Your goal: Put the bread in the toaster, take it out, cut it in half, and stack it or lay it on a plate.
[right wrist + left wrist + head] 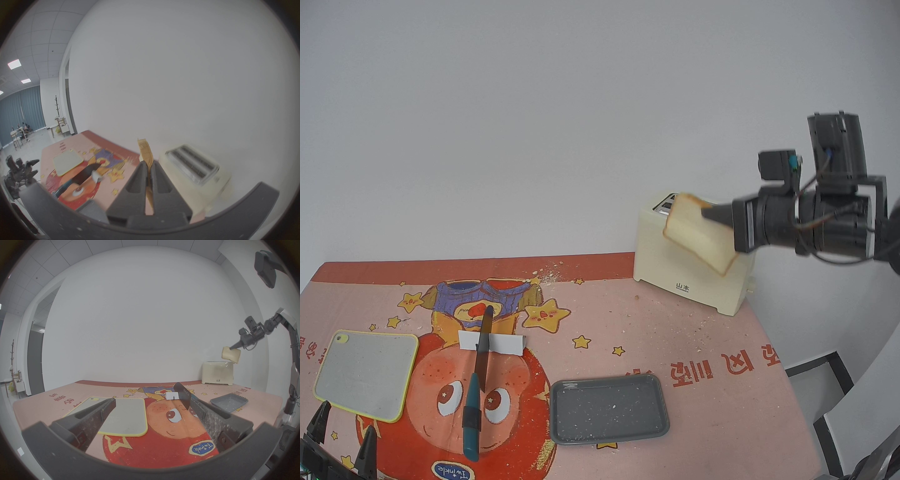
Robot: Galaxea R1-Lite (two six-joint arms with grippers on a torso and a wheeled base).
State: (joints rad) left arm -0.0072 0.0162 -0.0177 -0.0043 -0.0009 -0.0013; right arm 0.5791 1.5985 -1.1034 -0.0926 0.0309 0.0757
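The right fingers point(717, 214) pinch one flat, pale slice of bread point(700, 236) with a brown crust, by the top of one boxy cream toaster point(675, 275) with two slots. The left fingers point(93, 416) are spread, low over the tabletop point(706, 325) and its crumb-dusted cartoon cloth point(512, 375). Beside them lies one round-cornered grey cutting board point(365, 375). Farther from them lie one teal-handled knife point(475, 387) and one rectangular grey plate point(609, 409). A plain white wall point(550, 125) stands behind.

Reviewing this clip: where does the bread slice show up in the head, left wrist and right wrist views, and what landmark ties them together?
Head view: bread slice right of centre, held by the right tool, overlapping the toaster.
Left wrist view: bread slice far off, just above the toaster.
Right wrist view: bread slice edge-on between the right tool's fingers.
Shared landmark: the toaster.
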